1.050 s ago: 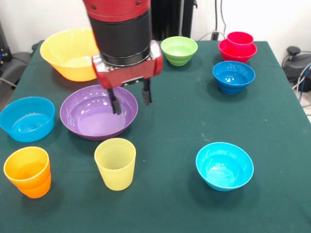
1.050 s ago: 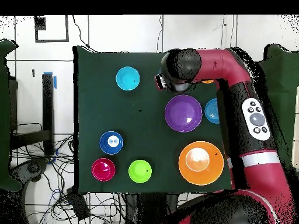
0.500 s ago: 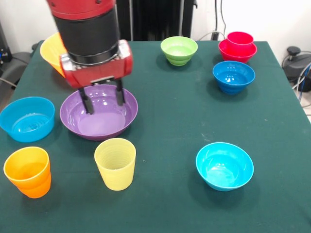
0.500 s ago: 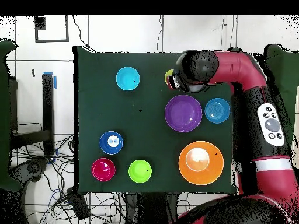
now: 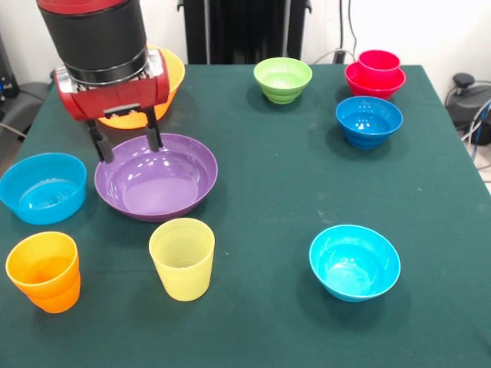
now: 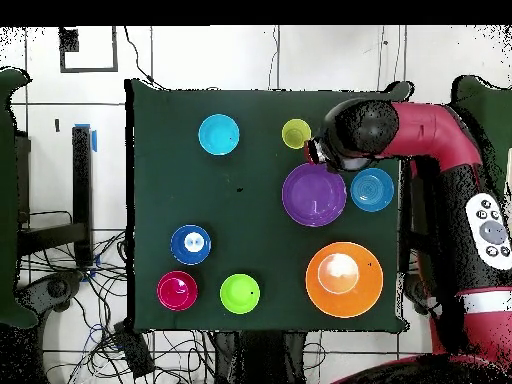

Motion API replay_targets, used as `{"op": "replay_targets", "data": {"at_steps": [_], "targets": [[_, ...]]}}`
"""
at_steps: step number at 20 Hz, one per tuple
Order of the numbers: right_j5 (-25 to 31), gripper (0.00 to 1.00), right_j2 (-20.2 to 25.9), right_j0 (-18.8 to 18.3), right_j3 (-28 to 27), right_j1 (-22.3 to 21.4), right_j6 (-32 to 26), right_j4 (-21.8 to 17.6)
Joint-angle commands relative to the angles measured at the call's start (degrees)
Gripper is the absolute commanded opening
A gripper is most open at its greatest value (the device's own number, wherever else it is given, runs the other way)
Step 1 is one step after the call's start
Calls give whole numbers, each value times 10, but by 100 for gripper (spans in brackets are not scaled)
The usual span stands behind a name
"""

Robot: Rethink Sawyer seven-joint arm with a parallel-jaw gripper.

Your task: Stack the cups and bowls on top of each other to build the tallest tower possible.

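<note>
My gripper (image 5: 126, 143) hangs open and empty over the far left rim of the wide purple bowl (image 5: 156, 175). The large yellow-orange bowl (image 5: 173, 70) sits behind it, mostly hidden by the arm. In front of the purple bowl stand the pale yellow ribbed cup (image 5: 182, 257) and the orange cup (image 5: 44, 270). The light blue bowl (image 5: 42, 186) is at the left. A red cup nested in a red bowl forms the tower (image 5: 377, 71) at the far right. In the overhead view the arm's wrist (image 6: 360, 135) sits between the yellow cup (image 6: 296, 133) and the light blue bowl (image 6: 372, 189), hiding the orange cup.
A lime green bowl (image 5: 283, 79) stands at the far middle, a dark blue bowl (image 5: 369, 120) in front of the tower, and a cyan bowl (image 5: 354, 261) at the near right. Cables and equipment lie past the table's edges.
In the front view the gripper has swept left, from over the purple bowl's right part to its left rim, staying open. In the overhead view the yellow cup is now uncovered.
</note>
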Motion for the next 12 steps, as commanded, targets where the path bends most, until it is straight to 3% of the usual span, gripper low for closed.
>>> {"op": "replay_targets", "data": {"at_steps": [1, 8, 12], "targets": [[-77, 100, -12, 0, 108, -26, -130, -54], [-118, 100, -19, 9, 170, -46, -73, -48], [-126, 100, -27, 22, 179, -37, -56, -50]]}}
